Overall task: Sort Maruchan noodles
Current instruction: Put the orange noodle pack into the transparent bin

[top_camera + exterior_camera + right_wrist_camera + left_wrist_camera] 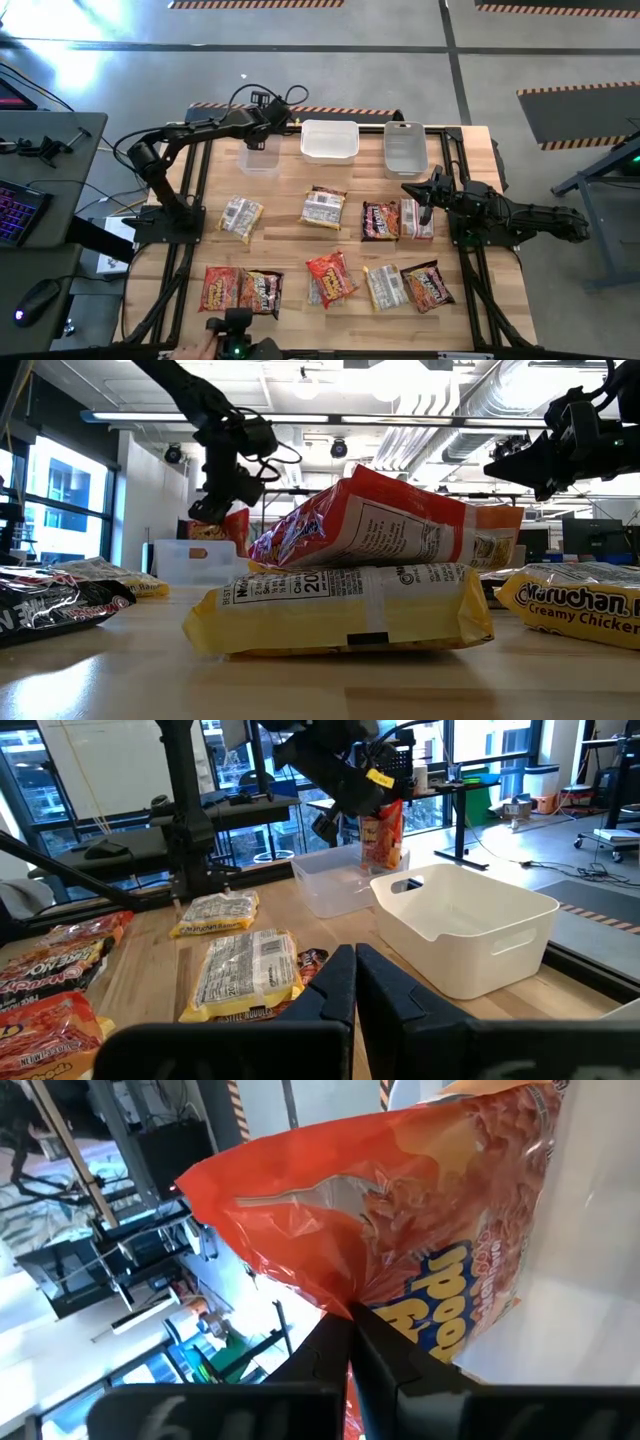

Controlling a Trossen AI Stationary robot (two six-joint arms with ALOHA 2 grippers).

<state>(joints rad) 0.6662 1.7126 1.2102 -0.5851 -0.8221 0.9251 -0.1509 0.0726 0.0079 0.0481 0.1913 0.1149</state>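
Red-orange packet (400, 1210) (pinched), left gripper (350, 1320), tub (259, 158)

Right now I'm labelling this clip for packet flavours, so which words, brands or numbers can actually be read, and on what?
"Maruchan" and "Creamy Chicken": yellow packet at the low view's right edge.
"20": back of the yellow packet in the low view's middle; the rest of its print is too small to read.
Yellow letters, cut off and unreadable: orange packet pinched in the left gripper.
Packets in the high view: too small to read.

"maruchan creamy chicken" on yellow packet (570, 612); "20" on front packet (340, 610).
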